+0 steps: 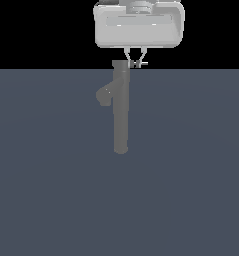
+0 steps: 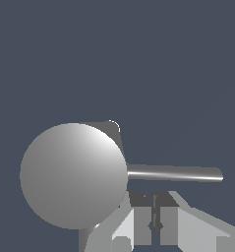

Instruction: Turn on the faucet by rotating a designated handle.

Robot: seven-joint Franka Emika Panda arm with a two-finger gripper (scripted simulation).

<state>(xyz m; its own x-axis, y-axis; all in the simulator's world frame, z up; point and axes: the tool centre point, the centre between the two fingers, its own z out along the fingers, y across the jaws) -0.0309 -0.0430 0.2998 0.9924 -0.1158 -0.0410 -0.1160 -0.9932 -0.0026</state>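
The faucet (image 1: pixel 120 110) stands upright near the middle of the flat grey desk (image 1: pixel 191 190) in the exterior view, a slim grey column with its stubby spout (image 1: pixel 104 95) angling off toward that view's left, partway down from the top. From the flat cap (image 1: pixel 119 63) the handle (image 1: pixel 142 63), a thin straight rod, sticks out sideways toward the exterior view's right. The arm hangs directly above, its pale wrist block (image 1: pixel 139 24) filling the top of the frame, and the jaws (image 1: pixel 135 61) reach down just beside the cap, their tips level with the rod close to where it leaves the cap. In the wrist view the cap (image 2: pixel 73 175) shows as a round grey disc seen from above, the handle (image 2: pixel 175 173) running straight out from its edge, and the two fingers (image 2: pixel 138 216) sit close together with only a narrow slit between them, next to the rod near its root. The jaws look nearly closed, but whether they pinch the handle or merely rest beside it I cannot tell
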